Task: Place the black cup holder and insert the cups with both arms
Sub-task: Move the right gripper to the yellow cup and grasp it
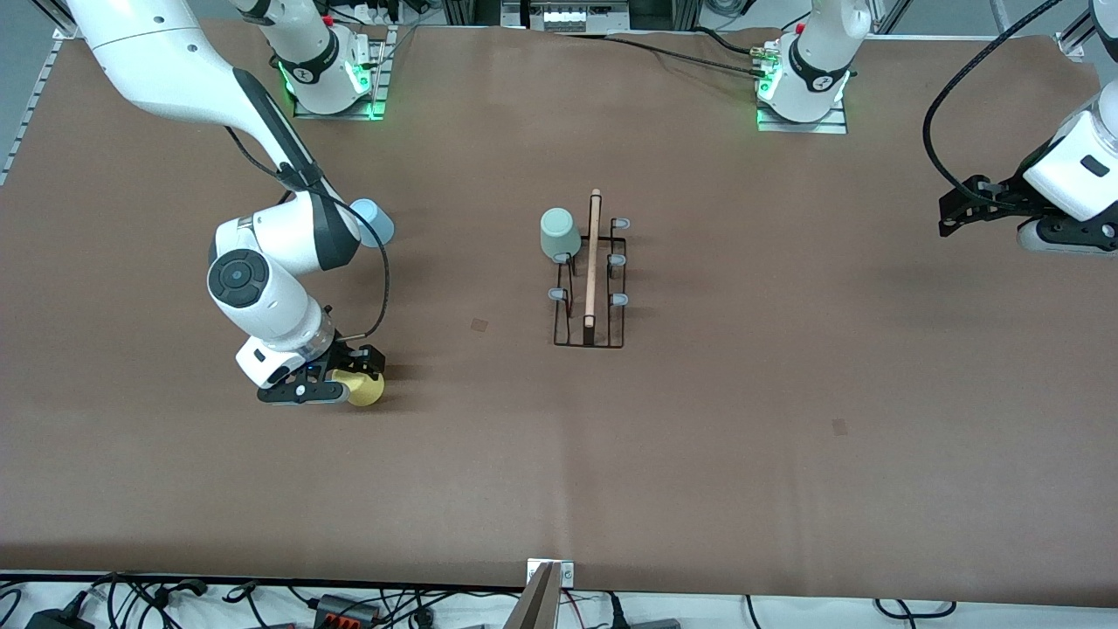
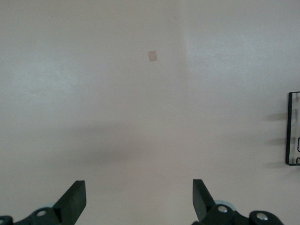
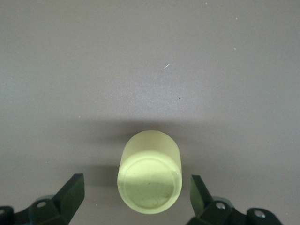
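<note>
**Three cups, one on the rack, one between the right gripper's fingers**

Front view: the black cup holder (image 1: 590,279) stands near the middle of the brown counter (image 1: 742,419), its wooden rod (image 1: 593,259) running from 12 to 6 o'clock. The mint green cup (image 1: 559,233) sits upside down on a peg at about 10 o'clock of the rack; the other pale-blue-tipped pegs are bare. Toward the right arm's end of the counter, the light blue cup (image 1: 374,218) shows partly from under the right arm's forearm. The yellow cup (image 1: 365,388) stands at roughly 6 o'clock from the blue one, nearer to the camera. The right gripper (image 1: 336,377) is down at the yellow cup, which shows at its tip. The left gripper (image 1: 952,217) hangs high over the counter toward the left arm's end, well apart from the rack; that arm waits.

Left wrist view: the left gripper (image 2: 139,199) is spread wide with nothing between its fingers, only bare counter (image 2: 140,103) below. A corner of the black cup holder (image 2: 293,131) shows at 3 o'clock.

Right wrist view: the right gripper (image 3: 136,197) is wide open, its fingers on either side of the yellow cup (image 3: 150,180), which stands bottom up, with a gap on each side; neither finger touches it.
</note>
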